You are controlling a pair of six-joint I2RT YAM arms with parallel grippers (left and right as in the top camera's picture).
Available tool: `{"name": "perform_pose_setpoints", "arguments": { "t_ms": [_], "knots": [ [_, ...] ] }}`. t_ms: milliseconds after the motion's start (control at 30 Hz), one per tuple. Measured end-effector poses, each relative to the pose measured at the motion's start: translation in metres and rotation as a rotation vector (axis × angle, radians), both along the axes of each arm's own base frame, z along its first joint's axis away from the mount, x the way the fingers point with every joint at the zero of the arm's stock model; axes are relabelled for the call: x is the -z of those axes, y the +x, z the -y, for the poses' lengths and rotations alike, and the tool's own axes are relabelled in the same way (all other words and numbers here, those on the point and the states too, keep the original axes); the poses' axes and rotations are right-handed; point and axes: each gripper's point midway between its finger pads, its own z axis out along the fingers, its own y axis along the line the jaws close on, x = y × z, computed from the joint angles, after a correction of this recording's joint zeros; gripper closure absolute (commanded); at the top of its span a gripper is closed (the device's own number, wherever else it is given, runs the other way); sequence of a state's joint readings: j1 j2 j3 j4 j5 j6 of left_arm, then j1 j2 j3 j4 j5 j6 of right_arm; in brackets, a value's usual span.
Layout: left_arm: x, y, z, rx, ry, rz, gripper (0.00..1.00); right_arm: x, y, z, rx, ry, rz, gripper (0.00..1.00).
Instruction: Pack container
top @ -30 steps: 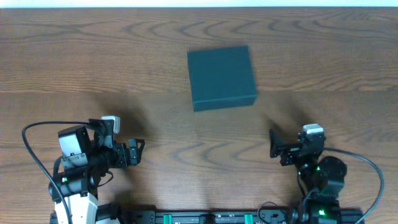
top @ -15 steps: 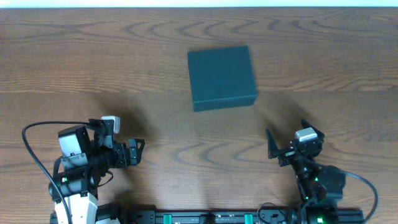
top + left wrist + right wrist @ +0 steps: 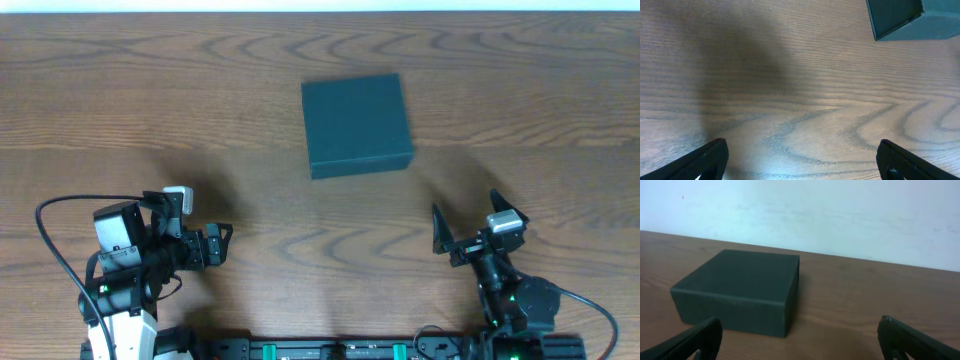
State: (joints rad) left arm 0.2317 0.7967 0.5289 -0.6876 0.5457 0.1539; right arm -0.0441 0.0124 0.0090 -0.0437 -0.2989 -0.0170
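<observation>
The container (image 3: 357, 124) is a dark teal square box on its side with its opening to the left, lying on the wooden table at the centre back. It also shows in the right wrist view (image 3: 740, 291) and its corner in the left wrist view (image 3: 905, 17). My left gripper (image 3: 222, 240) is open and empty at the front left, far from the box (image 3: 800, 160). My right gripper (image 3: 468, 228) is open and empty at the front right, pointing toward the box from a distance (image 3: 800, 340).
The wooden table (image 3: 150, 100) stretches around the box. A pale wall (image 3: 840, 215) runs behind the table's far edge. A black cable (image 3: 50, 250) loops beside the left arm, another by the right arm (image 3: 600, 280).
My right gripper has tilted up and shifted slightly forward and right, its fingers still wide open. The left arm and the box have not moved.
</observation>
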Motion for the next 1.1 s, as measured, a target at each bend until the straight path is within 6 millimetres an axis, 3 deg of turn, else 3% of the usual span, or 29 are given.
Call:
{"name": "perform_pose_setpoints", "arguments": {
  "t_ms": [300, 467, 600, 767, 900, 1100],
  "knots": [
    [-0.001, -0.001, 0.005, 0.024, 0.008, 0.005, 0.05, 0.0, 0.0, 0.0, 0.0, 0.006, -0.001, 0.01],
    [-0.01, -0.002, 0.009, 0.072, 0.111, 0.079, 0.05, 0.0, 0.0, 0.0, 0.0, 0.006, -0.002, 0.01],
    [-0.044, 0.014, 0.017, 0.168, 0.239, 0.311, 0.05, 0.0, 0.0, 0.0, 0.0, 0.006, -0.002, 0.01],
    [-0.11, 0.035, 0.018, 0.194, 0.374, 0.662, 0.05, 0.0, 0.0, 0.0, 0.0, 0.006, -0.001, 0.01],
    [-0.16, 0.037, 0.015, 0.151, 0.426, 0.88, 0.05, 0.0, 0.0, 0.0, 0.0, 0.006, -0.001, 0.01],
    [-0.192, 0.035, 0.016, 0.088, 0.426, 1.11, 0.05, 0.0, 0.0, 0.0, 0.0, 0.006, -0.002, 0.01]
  ]
}}
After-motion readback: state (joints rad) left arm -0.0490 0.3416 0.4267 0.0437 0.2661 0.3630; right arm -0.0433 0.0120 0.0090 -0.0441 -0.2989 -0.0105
